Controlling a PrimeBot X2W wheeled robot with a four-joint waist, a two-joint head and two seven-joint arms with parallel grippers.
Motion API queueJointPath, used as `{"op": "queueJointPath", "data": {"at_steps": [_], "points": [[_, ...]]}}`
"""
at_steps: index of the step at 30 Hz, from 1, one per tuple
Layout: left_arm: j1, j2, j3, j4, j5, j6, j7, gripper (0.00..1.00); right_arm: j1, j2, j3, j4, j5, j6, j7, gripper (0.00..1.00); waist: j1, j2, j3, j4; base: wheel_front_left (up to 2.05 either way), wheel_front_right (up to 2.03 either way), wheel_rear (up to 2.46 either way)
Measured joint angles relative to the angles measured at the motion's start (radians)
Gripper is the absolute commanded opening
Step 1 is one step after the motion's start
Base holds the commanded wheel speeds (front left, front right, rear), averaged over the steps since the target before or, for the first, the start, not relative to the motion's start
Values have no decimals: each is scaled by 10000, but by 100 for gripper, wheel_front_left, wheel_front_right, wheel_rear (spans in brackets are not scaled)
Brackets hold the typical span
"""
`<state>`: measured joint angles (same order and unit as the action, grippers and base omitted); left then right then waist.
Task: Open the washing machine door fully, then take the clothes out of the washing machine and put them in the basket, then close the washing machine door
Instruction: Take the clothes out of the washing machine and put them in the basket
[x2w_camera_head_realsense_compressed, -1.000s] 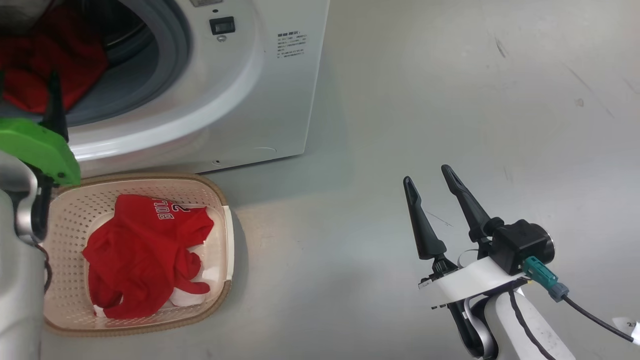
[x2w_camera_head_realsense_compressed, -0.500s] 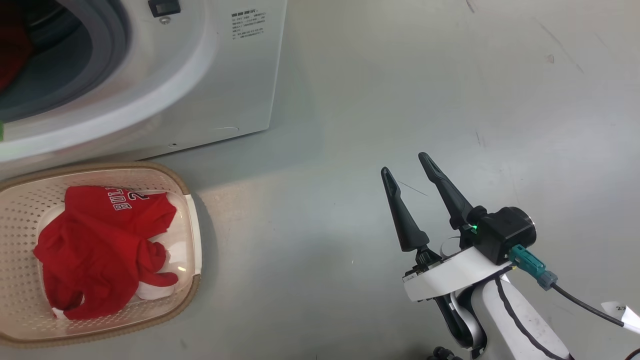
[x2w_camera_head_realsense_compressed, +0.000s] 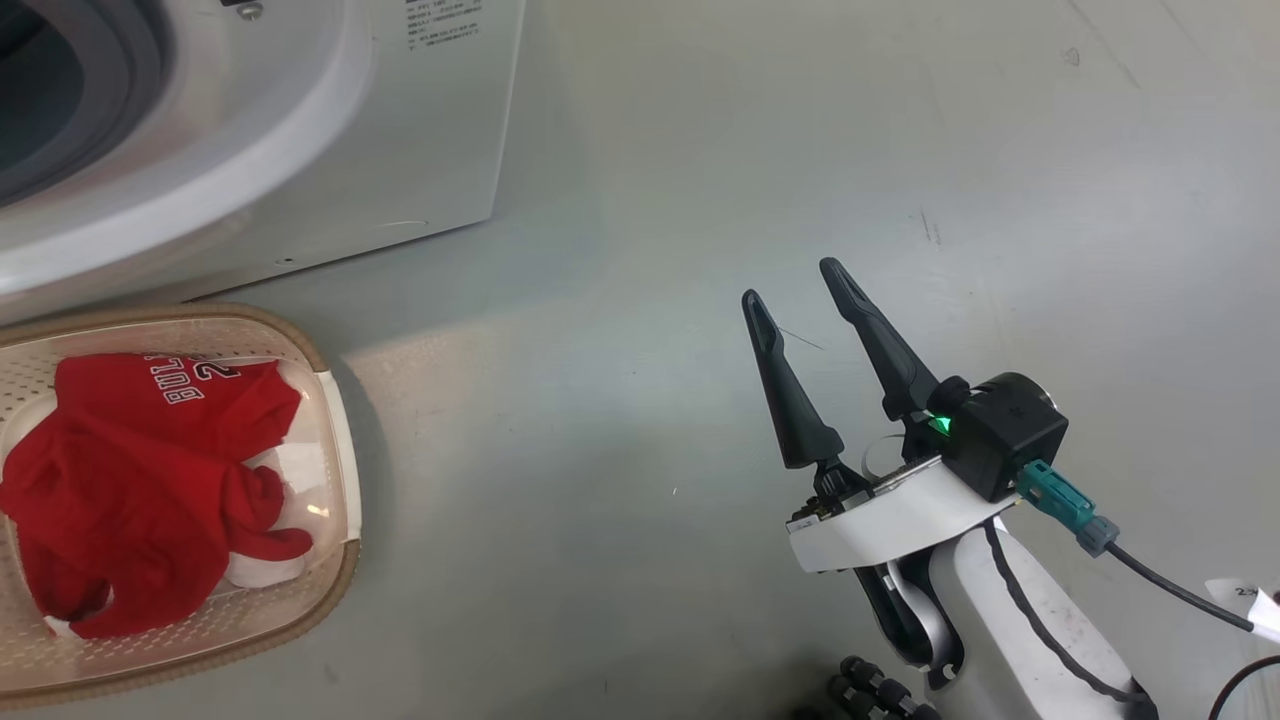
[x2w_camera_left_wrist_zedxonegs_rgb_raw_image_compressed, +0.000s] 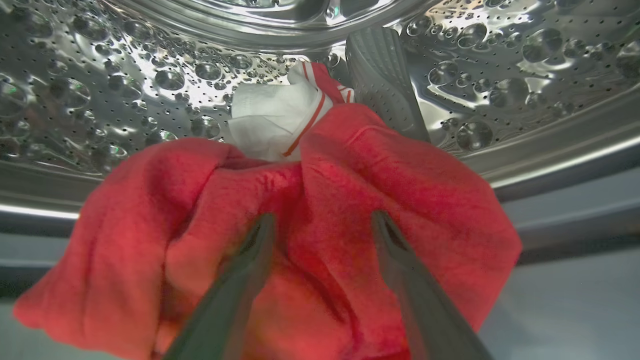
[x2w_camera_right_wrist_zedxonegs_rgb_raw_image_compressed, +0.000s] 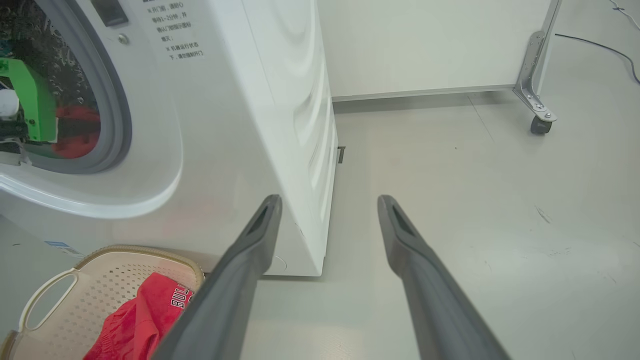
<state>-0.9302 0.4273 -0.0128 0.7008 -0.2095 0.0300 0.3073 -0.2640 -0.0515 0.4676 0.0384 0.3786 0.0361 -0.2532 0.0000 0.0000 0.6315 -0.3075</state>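
**Soft red cloth in the drum: take the thick fold**

In the left wrist view your left gripper (x2w_camera_left_wrist_zedxonegs_rgb_raw_image_compressed: 321, 220) stands with its fingers apart, the tips pressed into the clothes (x2w_camera_left_wrist_zedxonegs_rgb_raw_image_compressed: 310, 165). This red garment lies at the middle of the frame, on the bottom of the steel drum (x2w_camera_left_wrist_zedxonegs_rgb_raw_image_compressed: 125, 75). The jaws are not closed on it. I judge the cloth to be light, soft and limp. It will hang down when lifted, so pinch the thick ridge between the fingers, not the thin white trim (x2w_camera_left_wrist_zedxonegs_rgb_raw_image_compressed: 270, 120) above. In the head view your right gripper (x2w_camera_head_realsense_compressed: 790, 282) is released and empty at the lower right. The basket (x2w_camera_head_realsense_compressed: 335, 470) at the lower left already holds a second red garment (x2w_camera_head_realsense_compressed: 130, 470).
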Motion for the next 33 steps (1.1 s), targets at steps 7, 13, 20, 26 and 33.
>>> {"op": "queueJointPath", "data": {"at_steps": [7,13,20,26,33], "points": [[-408,0,58,489,-2,81,84,100,-169,12,127,-46,81,-140,0,100,0,0,197,-127,0,0,0],[-755,8,205,825,-23,209,84,100,-193,13,207,-61,82,-293,0,100,0,0,256,-157,0,0,0],[-963,-21,222,1137,-86,253,82,0,-268,12,228,-61,82,-387,0,100,0,0,263,-124,0,0,0],[-1011,-188,132,1469,-107,249,-140,0,-384,12,207,-46,81,-399,0,100,0,0,155,1,0,0,0],[-991,-412,92,1825,-109,155,-757,0,-397,12,174,52,75,-477,0,100,0,0,-151,143,0,0,0]]}}
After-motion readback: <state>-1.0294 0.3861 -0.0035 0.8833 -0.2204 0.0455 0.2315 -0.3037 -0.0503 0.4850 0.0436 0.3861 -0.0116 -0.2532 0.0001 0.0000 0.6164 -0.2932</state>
